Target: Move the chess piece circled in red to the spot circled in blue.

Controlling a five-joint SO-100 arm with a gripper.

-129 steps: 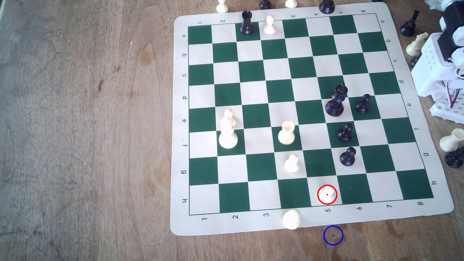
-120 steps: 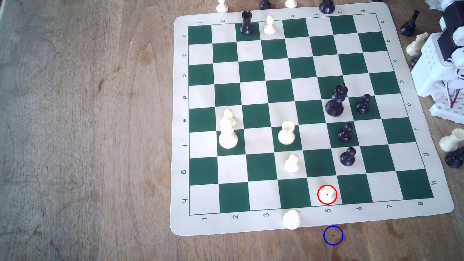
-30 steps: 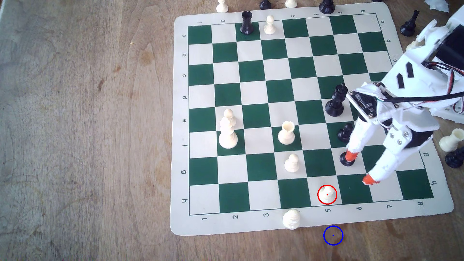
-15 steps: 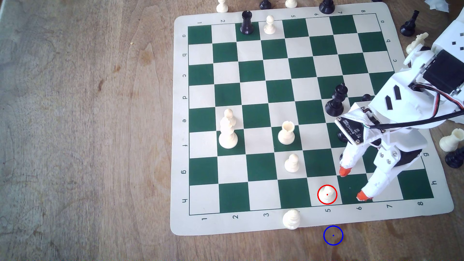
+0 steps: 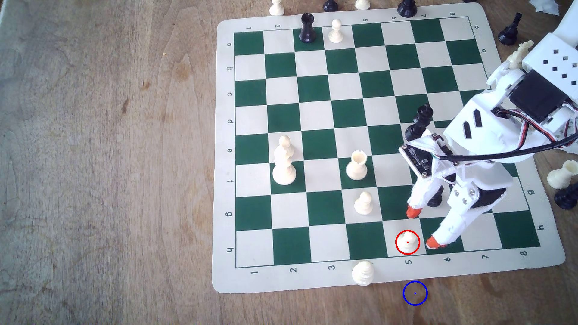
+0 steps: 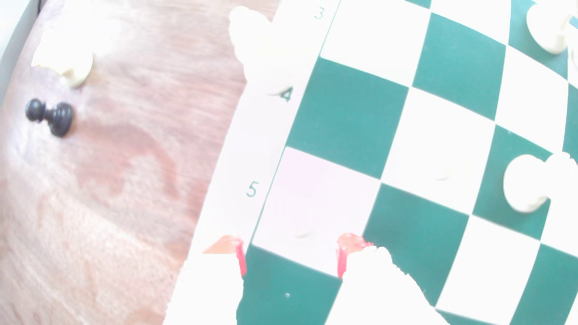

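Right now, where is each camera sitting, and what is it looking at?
Exterior view: sits high above the table, looking down on the chessboard, the red-circled pawn and the blue ring; the white arm and its open tool show.
Wrist view: rides on the arm, looking down past the tool at the chessboard.
Both views share the orange-tipped fingers and the board edge numbered 5.

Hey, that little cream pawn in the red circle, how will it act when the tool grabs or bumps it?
The cream pawn looks like rigid plastic, so probably stiff and light. Its round head may slip between the orange fingertips. Standing upright on a flared base, it could tip if nudged high, then roll on the mat.
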